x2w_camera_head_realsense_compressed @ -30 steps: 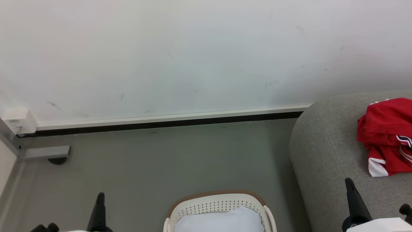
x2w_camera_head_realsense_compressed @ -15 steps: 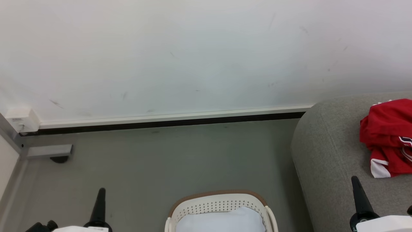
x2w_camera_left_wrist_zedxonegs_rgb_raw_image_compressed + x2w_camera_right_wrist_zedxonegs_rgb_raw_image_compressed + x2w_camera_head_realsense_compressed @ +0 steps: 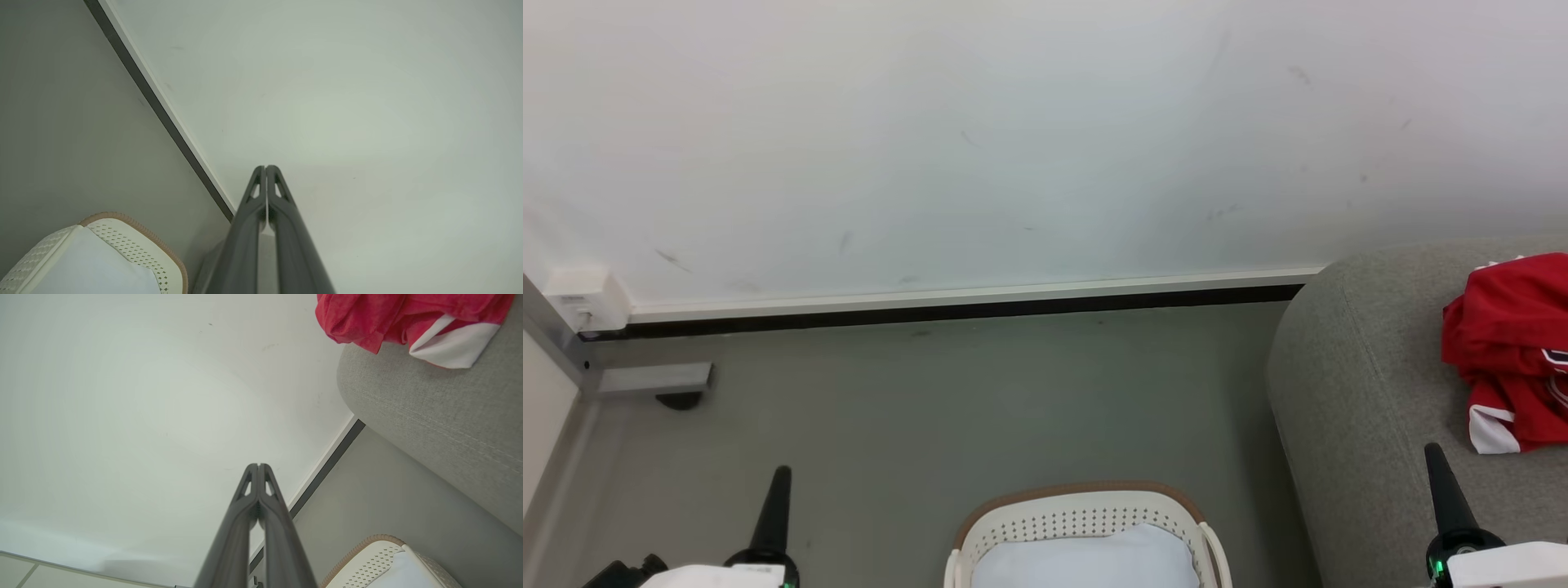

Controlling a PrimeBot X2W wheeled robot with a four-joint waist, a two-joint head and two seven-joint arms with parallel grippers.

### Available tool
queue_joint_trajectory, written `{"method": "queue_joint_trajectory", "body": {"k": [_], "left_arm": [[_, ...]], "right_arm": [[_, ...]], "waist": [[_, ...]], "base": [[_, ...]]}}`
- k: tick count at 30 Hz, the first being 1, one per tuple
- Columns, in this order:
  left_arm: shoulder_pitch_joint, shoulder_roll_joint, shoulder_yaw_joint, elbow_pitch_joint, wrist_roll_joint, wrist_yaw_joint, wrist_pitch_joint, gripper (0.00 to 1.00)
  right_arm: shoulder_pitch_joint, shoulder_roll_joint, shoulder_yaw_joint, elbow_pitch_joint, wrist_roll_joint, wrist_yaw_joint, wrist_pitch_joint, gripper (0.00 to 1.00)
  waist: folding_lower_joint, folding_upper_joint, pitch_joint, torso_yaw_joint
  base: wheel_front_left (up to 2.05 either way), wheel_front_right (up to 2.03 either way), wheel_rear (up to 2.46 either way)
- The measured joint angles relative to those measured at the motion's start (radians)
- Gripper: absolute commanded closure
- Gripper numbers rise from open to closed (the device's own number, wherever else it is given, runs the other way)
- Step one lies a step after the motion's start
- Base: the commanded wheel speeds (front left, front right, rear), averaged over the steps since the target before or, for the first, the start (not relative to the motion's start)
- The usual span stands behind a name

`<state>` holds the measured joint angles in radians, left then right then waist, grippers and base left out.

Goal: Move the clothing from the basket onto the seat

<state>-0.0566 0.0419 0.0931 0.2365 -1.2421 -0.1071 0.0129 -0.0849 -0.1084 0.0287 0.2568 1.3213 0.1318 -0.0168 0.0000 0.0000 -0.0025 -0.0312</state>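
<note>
Clothing (image 3: 1511, 351), the red garment with white trim, lies in a crumpled heap on top of the seat (image 3: 1356, 392), near the rounded end that faces the basket (image 3: 1078, 496). It touches neither gripper, and the grey upholstery carries its whole weight. The heap is loose and uneven, as soft fabric lands when dropped rather than laid flat.

On the floor (image 3: 931, 408), the basket stands just beside that end of the seat and well apart from the wall (image 3: 1013, 147). That keeps the carry from one to the other short. What shows of its inside holds a pale blue-white cloth (image 3: 1086, 559), which is not the task's thing and so belongs where it is.

Both pairs of jaws are pressed together with nothing between them. The left gripper (image 3: 781, 478) hovers over the bare floor off the basket's left side, pointing toward the wall. The right gripper (image 3: 1432, 453) hangs over the seat's near part, close to the garment's white-trimmed corner but apart from it. Empty and shut on either side of the basket, the arms look parked, so I judge the move complete.
</note>
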Motion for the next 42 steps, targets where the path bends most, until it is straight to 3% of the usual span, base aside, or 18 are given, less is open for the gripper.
{"method": "queue_joint_trajectory", "body": {"k": [42], "left_arm": [[-0.048,0.003,0.019,0.013,-0.313,-0.017,0.091,1.00]], "right_arm": [[-0.018,0.025,-0.090,-0.004,0.278,0.000,0.087,1.00]], "waist": [[0.0000,0.0000,0.002,0.026]], "base": [[0.00,0.00,0.00]]}}
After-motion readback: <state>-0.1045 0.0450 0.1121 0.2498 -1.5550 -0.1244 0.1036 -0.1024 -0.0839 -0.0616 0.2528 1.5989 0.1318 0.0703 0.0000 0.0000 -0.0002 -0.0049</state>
